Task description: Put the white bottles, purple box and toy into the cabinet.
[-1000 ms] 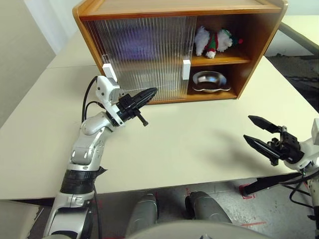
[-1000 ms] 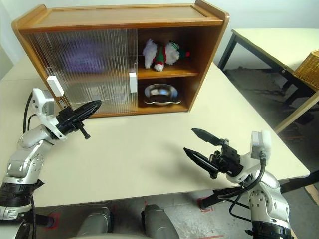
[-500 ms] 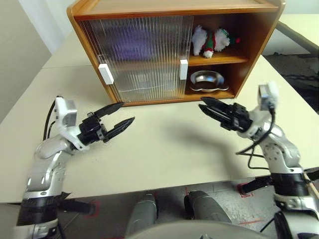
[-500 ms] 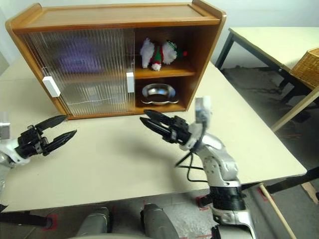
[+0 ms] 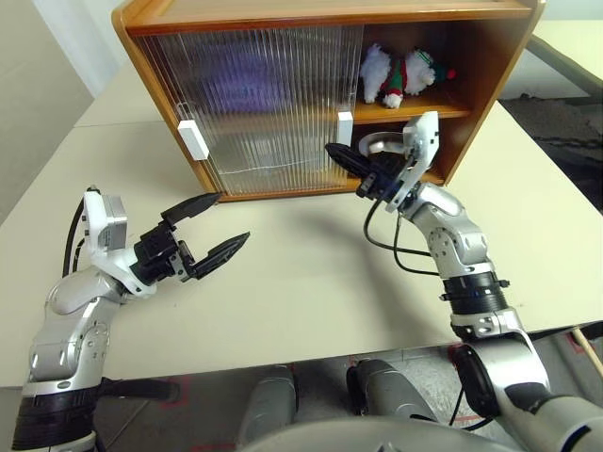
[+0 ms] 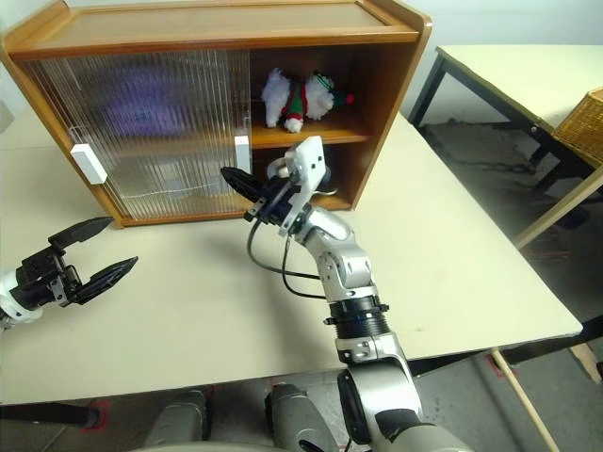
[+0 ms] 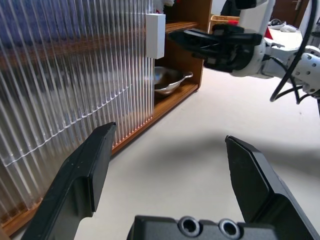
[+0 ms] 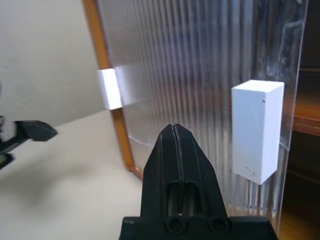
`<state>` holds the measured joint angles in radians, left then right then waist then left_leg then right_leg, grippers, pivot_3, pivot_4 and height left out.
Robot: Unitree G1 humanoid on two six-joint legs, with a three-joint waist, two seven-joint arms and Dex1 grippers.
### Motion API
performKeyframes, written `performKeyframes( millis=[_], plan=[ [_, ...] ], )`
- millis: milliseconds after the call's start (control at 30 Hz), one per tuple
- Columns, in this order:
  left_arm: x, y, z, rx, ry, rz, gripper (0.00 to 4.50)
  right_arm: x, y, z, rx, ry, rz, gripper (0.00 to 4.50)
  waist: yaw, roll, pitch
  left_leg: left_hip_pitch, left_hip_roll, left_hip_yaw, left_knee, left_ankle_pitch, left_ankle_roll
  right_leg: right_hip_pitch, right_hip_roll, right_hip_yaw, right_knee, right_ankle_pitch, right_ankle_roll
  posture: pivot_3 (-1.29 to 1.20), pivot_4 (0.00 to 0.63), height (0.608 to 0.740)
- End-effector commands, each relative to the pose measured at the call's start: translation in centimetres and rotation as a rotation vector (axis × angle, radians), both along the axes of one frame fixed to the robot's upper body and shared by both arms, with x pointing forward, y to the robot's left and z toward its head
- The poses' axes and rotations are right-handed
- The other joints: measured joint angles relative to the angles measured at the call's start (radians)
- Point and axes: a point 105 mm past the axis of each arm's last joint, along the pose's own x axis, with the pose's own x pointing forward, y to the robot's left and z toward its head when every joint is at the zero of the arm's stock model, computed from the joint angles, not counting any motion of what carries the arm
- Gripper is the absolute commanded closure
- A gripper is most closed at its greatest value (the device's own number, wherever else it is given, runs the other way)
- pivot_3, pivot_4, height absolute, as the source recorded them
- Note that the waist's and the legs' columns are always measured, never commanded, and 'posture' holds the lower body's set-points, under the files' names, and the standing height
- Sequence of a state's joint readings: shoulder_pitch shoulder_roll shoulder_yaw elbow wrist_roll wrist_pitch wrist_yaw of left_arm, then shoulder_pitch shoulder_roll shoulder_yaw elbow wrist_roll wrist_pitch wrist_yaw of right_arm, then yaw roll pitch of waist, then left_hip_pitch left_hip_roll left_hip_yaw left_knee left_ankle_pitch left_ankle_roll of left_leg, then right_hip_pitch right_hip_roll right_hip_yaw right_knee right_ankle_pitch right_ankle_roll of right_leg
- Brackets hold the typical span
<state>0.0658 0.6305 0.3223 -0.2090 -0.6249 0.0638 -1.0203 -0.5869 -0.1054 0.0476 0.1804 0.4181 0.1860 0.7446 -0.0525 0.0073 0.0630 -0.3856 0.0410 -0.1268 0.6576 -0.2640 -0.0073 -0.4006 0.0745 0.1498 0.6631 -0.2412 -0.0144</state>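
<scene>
The cabinet (image 5: 320, 11) stands at the back of the table, both ribbed doors slid over its left half. The toy (image 5: 400, 75) lies on the upper shelf in the uncovered right half. A purple blur behind the doors is the purple box (image 5: 247, 71). The white bottles are hidden. My right gripper (image 5: 332, 151) is shut, its tip just beside the white handle (image 8: 256, 131) at the doors' right edge, holding nothing. My left gripper (image 5: 233, 217) hangs open over the table, in front of the doors and well clear of them, with nothing between its fingers.
A steel bowl (image 7: 167, 80) sits on the lower shelf, partly behind my right arm. A second white handle (image 5: 192, 139) marks the doors' left side. Another table (image 6: 528, 71) and a wicker basket (image 6: 589, 118) stand off to the right.
My right gripper swung left and forward from the table's near right edge up to the door handle and shut. My left gripper drew back from the doors and opened.
</scene>
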Motion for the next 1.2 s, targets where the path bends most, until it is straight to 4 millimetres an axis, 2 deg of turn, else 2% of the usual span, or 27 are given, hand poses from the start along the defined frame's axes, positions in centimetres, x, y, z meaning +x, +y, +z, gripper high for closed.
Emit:
performKeyframes(
  millis=[33, 267, 433, 700, 1200],
  plan=[
    [-0.1, -0.4, 0.0, -0.002, 0.006, -0.011, 0.0, 0.6, 1.3, 0.3, 0.0, 0.001, -0.017, 4.48, -0.001, 0.0, 0.0, 0.0, 0.0, 0.0, 0.0, 0.0, 0.0, 0.0, 0.0, 0.0, 0.001, 0.0, 0.0, -0.03, 0.082, 0.74],
    [0.0, -0.7, 0.1, -0.005, 0.004, -0.015, 0.0, 2.1, 2.7, 0.4, 0.032, 0.083, -0.066, 4.48, 0.0, 0.0, 0.0, -0.001, 0.001, 0.0, 0.0, 0.0, 0.0, -0.001, 0.0, 0.0, 0.001, -0.001, -0.001, -0.02, 0.085, 0.74],
    [-0.1, -0.8, 0.2, -0.007, -0.002, -0.019, 0.0, 3.2, 2.3, 0.2, 0.038, 0.125, -0.134, 4.48, 0.002, 0.0, 0.0, -0.001, 0.001, -0.001, 0.0, -0.001, -0.001, -0.003, 0.0, 0.0, 0.002, -0.001, -0.002, -0.01, 0.083, 0.74],
    [0.2, -1.2, 0.2, -0.009, -0.003, -0.032, 0.0, 4.2, -0.8, -0.1, 0.057, 0.144, -0.307, 4.48, 0.007, 0.0, 0.0, -0.002, 0.001, -0.001, 0.0, -0.001, -0.002, -0.003, 0.0, 0.0, 0.002, -0.001, -0.002, -0.03, 0.08, 0.74],
    [0.8, -1.7, 0.3, -0.016, -0.01, -0.063, 0.0, 4.1, -7.1, -0.7, 0.04, 0.112, -0.53, 4.48, 0.011, -0.001, 0.0, -0.002, 0.001, -0.001, 0.002, -0.001, -0.002, -0.002, 0.0, 0.0, 0.002, 0.001, 0.0, -0.06, 0.068, 0.74]
  ],
)
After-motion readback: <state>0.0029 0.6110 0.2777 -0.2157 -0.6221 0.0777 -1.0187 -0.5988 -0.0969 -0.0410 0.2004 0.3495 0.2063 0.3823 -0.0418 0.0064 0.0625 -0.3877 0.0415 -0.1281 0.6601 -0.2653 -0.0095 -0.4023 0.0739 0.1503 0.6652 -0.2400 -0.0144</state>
